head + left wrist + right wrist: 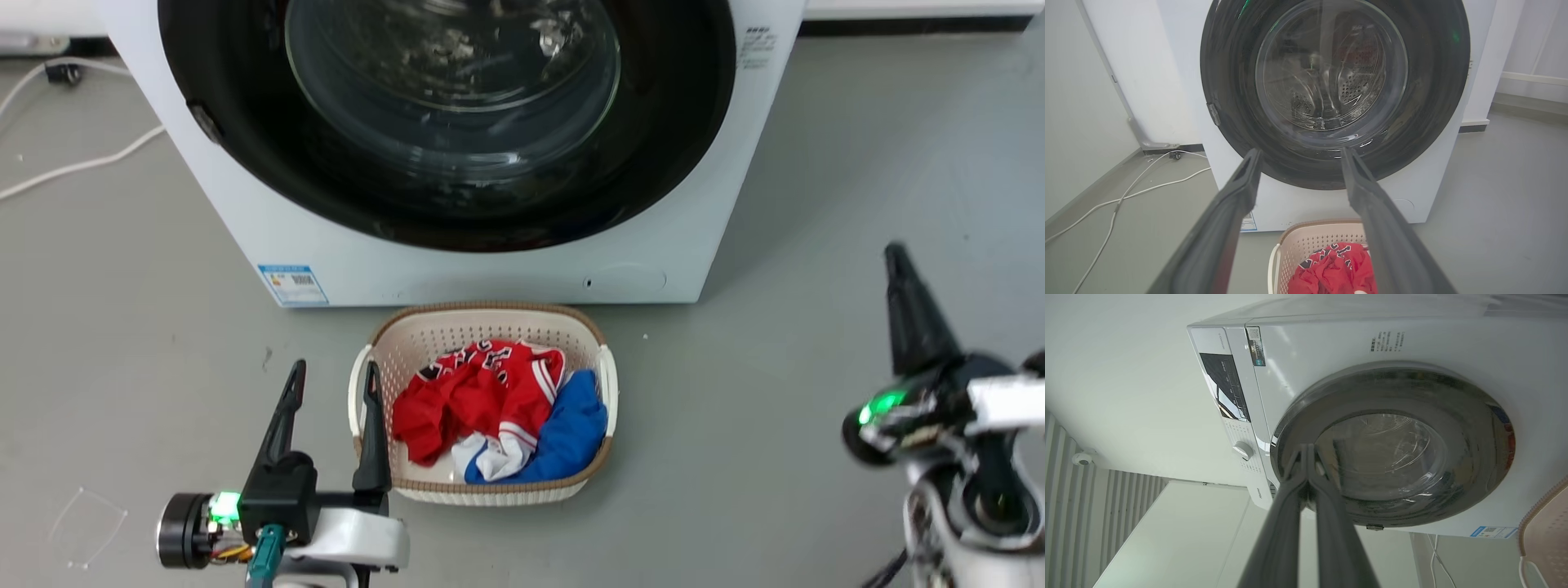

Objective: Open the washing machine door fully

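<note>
The big round shiny black door [447,114] sits shut on the white box washing machine [490,273]. It looks heavy, stiff and slippery, best pulled by its small rim tab [204,122]. The left gripper [335,365] is open; the right gripper [1306,449] is closed and empty.

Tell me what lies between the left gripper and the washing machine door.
Open air: the left wrist view shows the left gripper facing the washing machine door unobstructed; the laundry basket sits lower, on the floor.

I read nothing clearly | blue label [294,284] low on washing machine [490,273]: too small | grey print [755,47] at its upper corner: too small | red shirt [478,388] letters: crumpled, partial
</note>
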